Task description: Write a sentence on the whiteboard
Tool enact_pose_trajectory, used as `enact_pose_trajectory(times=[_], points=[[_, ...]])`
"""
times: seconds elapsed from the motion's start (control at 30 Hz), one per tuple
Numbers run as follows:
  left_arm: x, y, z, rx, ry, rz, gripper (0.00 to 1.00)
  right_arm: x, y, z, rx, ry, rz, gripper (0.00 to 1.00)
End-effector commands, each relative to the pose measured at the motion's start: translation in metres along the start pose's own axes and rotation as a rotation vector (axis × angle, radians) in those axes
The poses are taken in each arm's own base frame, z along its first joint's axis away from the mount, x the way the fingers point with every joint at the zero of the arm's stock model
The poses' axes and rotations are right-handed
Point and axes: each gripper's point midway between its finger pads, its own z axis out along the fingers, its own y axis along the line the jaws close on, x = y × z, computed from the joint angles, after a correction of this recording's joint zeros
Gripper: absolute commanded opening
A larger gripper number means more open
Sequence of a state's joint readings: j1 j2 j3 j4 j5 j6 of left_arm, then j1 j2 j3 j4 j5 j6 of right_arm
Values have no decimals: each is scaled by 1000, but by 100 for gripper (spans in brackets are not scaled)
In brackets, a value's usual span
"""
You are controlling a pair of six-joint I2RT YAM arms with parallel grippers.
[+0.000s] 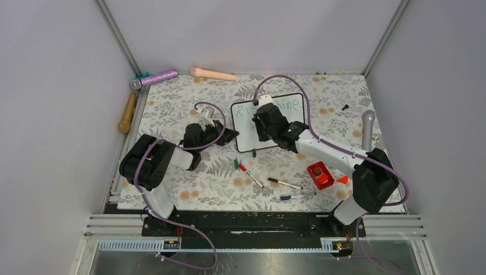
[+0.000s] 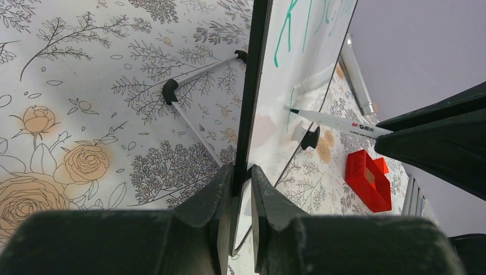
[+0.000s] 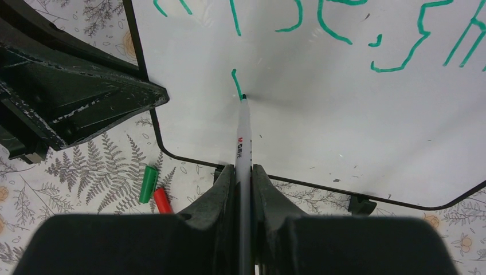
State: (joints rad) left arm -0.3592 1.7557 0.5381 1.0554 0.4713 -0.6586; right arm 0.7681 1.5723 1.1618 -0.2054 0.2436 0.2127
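Writing of the second line is judged to be just beginning. The whiteboard (image 1: pixel 243 136) is seen at the upper middle of the overhead view, standing on the flowered counter (image 1: pixel 183 189). Its left edge is clamped by the left fingers (image 2: pixel 215 195), which are closed on the black frame. A white marker (image 3: pixel 244 143) is gripped by the right fingers (image 3: pixel 223 189), closed tight on its barrel. Its tip is pressed to the board at the end of a short green stroke (image 3: pixel 235 80), left of centre in the right wrist view.

The sentence (image 3: pixel 321 23) is found along the top of that view in green. Its first line is cut off by the frame edge, so only parts of letters are made out. In the overhead view an "R" at the start and "ine" at the end can be guessed, no more.

For the next move, the tip would need to be held on the surface and drawn rightward letter by letter, while the board is steadied at its edge.

On the marker barrel a red "M&G" is read, followed by small print too fine to tell.
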Motion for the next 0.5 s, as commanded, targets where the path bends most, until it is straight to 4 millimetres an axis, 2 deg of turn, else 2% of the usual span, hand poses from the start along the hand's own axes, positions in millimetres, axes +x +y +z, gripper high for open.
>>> enact_pose_trajectory(times=[0.0, 0.23, 0.47], points=[[-18, -4, 4, 11, -55, 34, 0, -16, -13, -1, 90, -28, -22, 0], [-18, -4, 3, 11, -55, 34, 0, -14, -20, -6, 118, -32, -25, 0], [-18, -4, 3, 11, -55, 33, 0, -5, -19, -6, 102, -13, -36, 0]])
